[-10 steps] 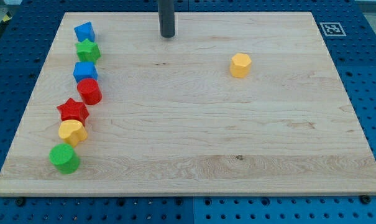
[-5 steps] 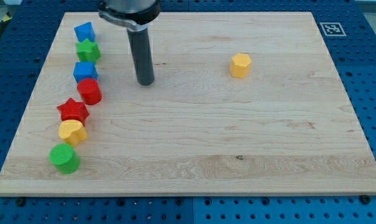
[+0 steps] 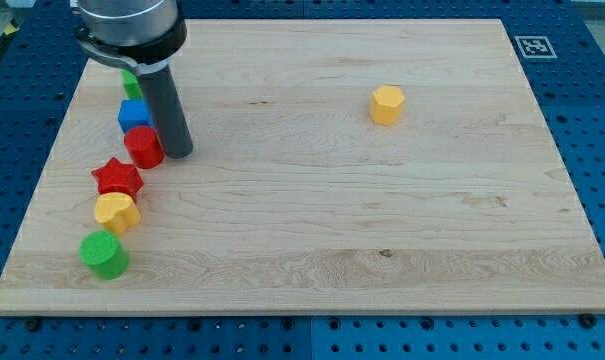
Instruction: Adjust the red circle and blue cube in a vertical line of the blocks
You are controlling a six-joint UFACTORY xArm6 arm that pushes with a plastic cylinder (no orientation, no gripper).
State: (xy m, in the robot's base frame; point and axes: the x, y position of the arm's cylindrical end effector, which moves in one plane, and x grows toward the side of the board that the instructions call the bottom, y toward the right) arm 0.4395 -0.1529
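My tip [image 3: 177,153] rests on the wooden board [image 3: 312,250] just beside the red circle [image 3: 143,146], on that block's right in the view and touching it or nearly so; I cannot tell which. The rod ends bare, with no jaws to open or close, and it has hold of nothing. Taking the red circle as the landmark: the blue cube [image 3: 134,113] sits directly above it toward the view's top, touching it, with the rod's shaft passing close along the cube's right edge. Above the cube only a sliver of a green block [image 3: 130,86] shows, its shape hidden behind the arm's wide collar, and anything farther up the column is hidden too. Below and slightly left of the red circle lies a red star [image 3: 117,178], then a yellow heart-shaped block [image 3: 116,212] touching the star, then a green cylinder-like block [image 3: 104,254] lowest of all. Well apart from the red circle, far toward the view's right and a little higher, stands a lone yellow hexagonal block [image 3: 387,104].
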